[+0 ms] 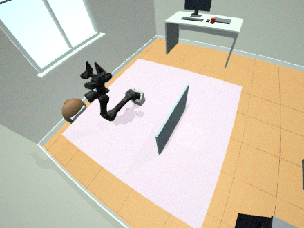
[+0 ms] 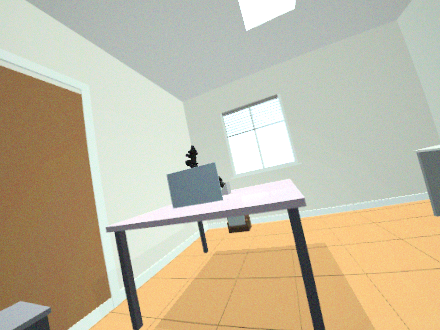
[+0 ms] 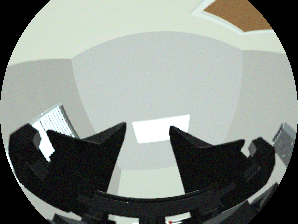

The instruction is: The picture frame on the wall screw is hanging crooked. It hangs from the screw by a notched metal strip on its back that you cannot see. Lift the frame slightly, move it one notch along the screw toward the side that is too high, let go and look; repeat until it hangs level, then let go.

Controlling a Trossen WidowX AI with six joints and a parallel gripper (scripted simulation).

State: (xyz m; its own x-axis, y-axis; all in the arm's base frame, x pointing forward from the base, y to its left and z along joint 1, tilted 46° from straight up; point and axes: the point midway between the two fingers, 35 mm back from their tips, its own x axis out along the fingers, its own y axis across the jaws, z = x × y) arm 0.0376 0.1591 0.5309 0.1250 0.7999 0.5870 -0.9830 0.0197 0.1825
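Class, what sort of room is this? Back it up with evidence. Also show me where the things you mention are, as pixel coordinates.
Probably an office or study: a white desk [image 1: 179,16] carries a monitor [image 1: 197,5] and a keyboard [image 1: 192,19], and a window [image 1: 46,29] [image 2: 260,137] lights the room.

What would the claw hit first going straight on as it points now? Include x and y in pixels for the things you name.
Probably the flat grey ceiling [image 2: 150,45] [image 3: 160,75], near its white rectangular panel [image 2: 267,12] [image 3: 161,129]; nothing shows between, though depth is unclear.

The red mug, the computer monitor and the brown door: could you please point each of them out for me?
Red mug [image 1: 213,21]: top view, its side.
Computer monitor [image 1: 197,5]: top view, its dark screen.
Brown door [image 2: 45,185]: exterior view, mid-panel.
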